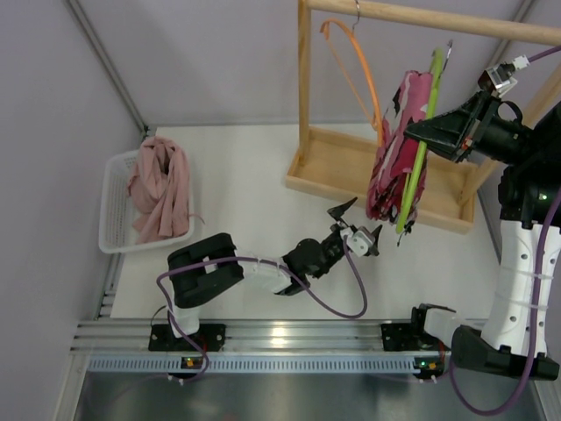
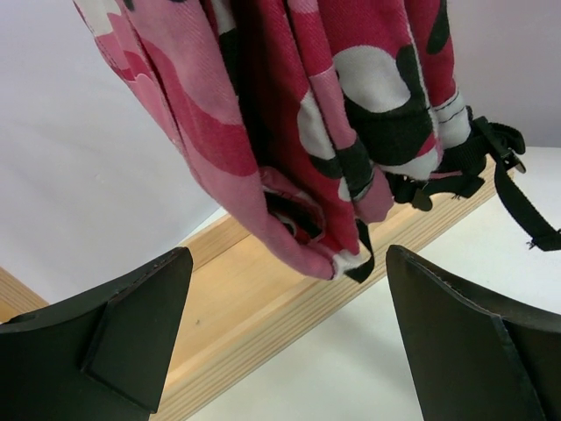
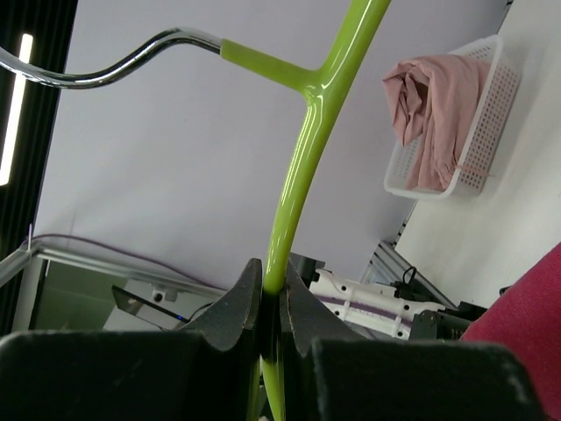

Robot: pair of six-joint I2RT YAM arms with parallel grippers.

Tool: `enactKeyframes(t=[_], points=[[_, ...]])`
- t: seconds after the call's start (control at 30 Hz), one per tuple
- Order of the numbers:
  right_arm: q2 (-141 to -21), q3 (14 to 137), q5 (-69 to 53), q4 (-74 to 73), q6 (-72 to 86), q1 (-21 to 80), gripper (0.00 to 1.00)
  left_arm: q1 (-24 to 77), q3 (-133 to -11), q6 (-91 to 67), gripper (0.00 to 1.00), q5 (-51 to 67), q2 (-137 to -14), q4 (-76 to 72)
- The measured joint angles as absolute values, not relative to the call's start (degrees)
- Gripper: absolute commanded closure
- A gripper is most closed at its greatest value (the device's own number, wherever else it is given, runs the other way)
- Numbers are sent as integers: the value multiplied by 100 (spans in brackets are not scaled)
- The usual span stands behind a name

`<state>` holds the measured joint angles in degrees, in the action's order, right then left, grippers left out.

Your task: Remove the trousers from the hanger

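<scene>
The bright pink trousers [image 1: 396, 145] with white and black blotches hang bunched on the lime-green hanger [image 1: 422, 136] in front of the wooden rack. My right gripper [image 1: 415, 133] is shut on the hanger's arm, and the wrist view shows the green rod [image 3: 302, 167] pinched between the jaws. The hanger's metal hook [image 3: 105, 66] is off the rail. My left gripper [image 1: 358, 221] is open and empty, just below the trousers' lower end [image 2: 307, 175], not touching it.
A wooden rack [image 1: 351, 167] with a top rail stands at the back right. A thin orange hanger [image 1: 355, 66] hangs on the rail. A white basket [image 1: 118, 206] at the left holds a plain dusty-pink cloth [image 1: 159, 189].
</scene>
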<state>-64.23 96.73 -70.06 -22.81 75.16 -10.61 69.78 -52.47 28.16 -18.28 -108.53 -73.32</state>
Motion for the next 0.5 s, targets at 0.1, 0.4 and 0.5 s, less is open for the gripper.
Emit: enactKeyframes(t=[0.1, 0.4, 0.5], points=[[-6412, 9668, -6991, -2281, 7513, -1061, 100, 6980, -5251, 2810, 1, -1890, -10860, -7334], [-6233, 9437, -6967, -2340, 7472, -1061, 100, 6963, -5570, 2794, 1, -2178, -11032, -7297], [-6208, 9415, -6967, -2340, 7456, -1061, 100, 6938, -5579, 2797, 1, -2217, -11032, -7288]])
